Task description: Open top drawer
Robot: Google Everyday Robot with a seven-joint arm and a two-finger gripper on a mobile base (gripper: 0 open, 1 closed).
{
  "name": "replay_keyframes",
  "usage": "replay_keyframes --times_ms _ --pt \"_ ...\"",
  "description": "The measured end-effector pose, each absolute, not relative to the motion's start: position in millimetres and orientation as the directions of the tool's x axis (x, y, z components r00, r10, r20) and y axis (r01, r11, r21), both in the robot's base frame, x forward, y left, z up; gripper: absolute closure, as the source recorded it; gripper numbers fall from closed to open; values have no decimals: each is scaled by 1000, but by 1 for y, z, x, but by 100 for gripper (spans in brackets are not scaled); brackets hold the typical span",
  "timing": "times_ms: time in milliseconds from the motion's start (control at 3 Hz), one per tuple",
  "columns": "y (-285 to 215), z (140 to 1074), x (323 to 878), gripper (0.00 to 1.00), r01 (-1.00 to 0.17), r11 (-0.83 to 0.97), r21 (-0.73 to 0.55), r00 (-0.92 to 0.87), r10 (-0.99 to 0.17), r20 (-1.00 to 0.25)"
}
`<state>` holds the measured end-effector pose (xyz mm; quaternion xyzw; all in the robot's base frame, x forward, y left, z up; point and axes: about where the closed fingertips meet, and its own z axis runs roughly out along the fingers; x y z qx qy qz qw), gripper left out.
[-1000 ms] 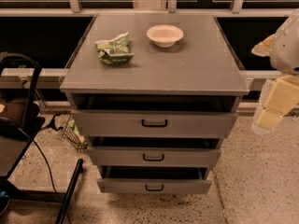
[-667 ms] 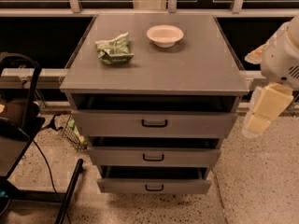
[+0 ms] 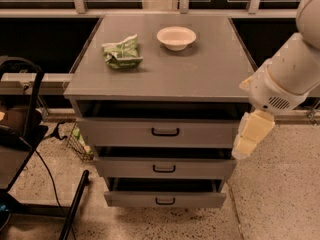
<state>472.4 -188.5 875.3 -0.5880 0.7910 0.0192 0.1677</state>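
Observation:
The top drawer point(image 3: 115, 133) is the widest grey front of the cabinet, with a small black loop handle point(image 3: 165, 132) at its centre. It stands slightly pulled out, with a dark gap showing under the cabinet top. My gripper point(image 3: 244, 146) hangs cream-coloured from the white arm point(image 3: 285, 79), just off the drawer's right end and pointing down-left. It is well to the right of the handle and holds nothing that I can see.
The grey cabinet top point(image 3: 210, 69) bears a white bowl point(image 3: 176, 37) and a crumpled green bag point(image 3: 122, 52). The middle drawer point(image 3: 125, 168) and bottom drawer point(image 3: 130, 199) also stand slightly out. A black chair and cables point(image 3: 20, 129) stand at left. The floor is speckled.
My arm and gripper have moved left and down, from beside the cabinet towards the right end of the top drawer. The drawers have not moved.

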Motion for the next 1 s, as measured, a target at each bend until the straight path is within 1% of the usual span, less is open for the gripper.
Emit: replay_keyframes --times_ms 333,667,1000 --pt "-176 816 482 0 -946 303 -112 -265 -926 -268" --pt "-176 816 482 0 -946 303 -112 -265 -926 -268" --pt "-178 795 482 0 -951 300 -79 -268 -923 -277"
